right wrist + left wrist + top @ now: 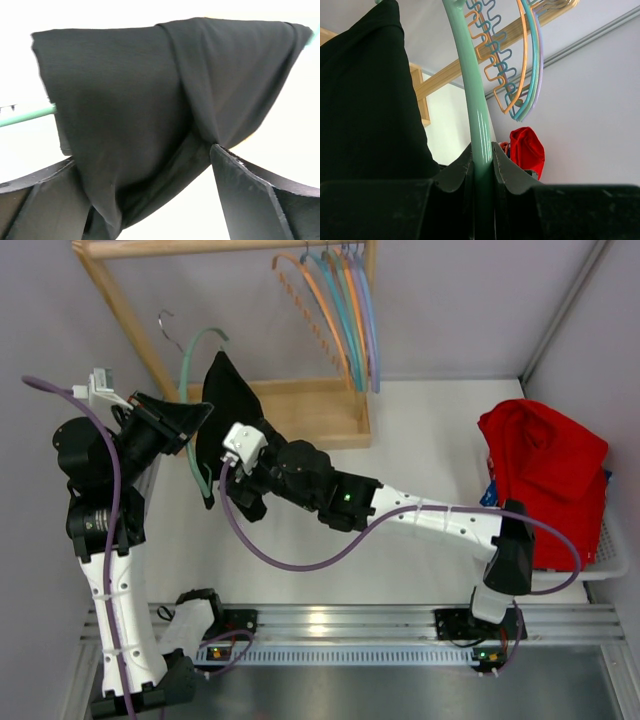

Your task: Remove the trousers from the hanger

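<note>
I held the hanger (479,120) clenched in my left gripper (483,167), its smooth mint-green plastic arm rising between the pads. The trousers (150,90), soft matte black cloth, hung folded over its bar. My right gripper (142,155) stood spread around the drooping fold, seemingly not pinching yet. Next, I judged, it needed to close on the cloth and draw it off.
</note>
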Robot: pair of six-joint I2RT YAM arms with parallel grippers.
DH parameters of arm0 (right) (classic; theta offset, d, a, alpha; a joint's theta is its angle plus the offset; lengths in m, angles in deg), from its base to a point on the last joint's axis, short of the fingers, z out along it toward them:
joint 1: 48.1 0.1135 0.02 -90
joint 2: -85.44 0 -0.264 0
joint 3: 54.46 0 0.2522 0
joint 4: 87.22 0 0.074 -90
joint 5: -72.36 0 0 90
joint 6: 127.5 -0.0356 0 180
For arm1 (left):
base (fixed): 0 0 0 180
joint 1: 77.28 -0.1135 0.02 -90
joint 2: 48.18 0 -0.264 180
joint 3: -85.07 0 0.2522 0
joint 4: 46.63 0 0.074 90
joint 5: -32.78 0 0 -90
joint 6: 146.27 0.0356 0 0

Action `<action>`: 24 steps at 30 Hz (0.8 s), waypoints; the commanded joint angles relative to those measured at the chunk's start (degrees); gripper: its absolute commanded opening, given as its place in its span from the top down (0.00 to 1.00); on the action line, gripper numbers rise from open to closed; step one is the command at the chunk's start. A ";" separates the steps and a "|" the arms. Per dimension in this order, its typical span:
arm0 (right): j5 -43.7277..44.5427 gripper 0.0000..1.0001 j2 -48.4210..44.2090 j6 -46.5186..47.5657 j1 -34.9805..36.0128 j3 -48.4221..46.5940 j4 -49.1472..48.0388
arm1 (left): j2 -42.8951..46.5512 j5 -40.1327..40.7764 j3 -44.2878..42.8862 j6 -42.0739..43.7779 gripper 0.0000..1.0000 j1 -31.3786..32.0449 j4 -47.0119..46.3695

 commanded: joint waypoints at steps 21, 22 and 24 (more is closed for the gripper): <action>-14.71 0.54 0.58 -3.68 -9.51 -5.01 -2.81 | 1.41 -2.26 -2.07 -0.74 1.00 -0.09 -9.24; -16.47 0.58 0.49 -4.12 -10.39 -5.97 -2.29 | 1.50 -2.52 -1.90 -0.92 1.00 -0.09 -9.24; -21.31 0.66 0.23 -4.12 -10.84 -6.77 -0.97 | 1.50 -2.79 -1.28 -1.62 1.00 0.00 -9.24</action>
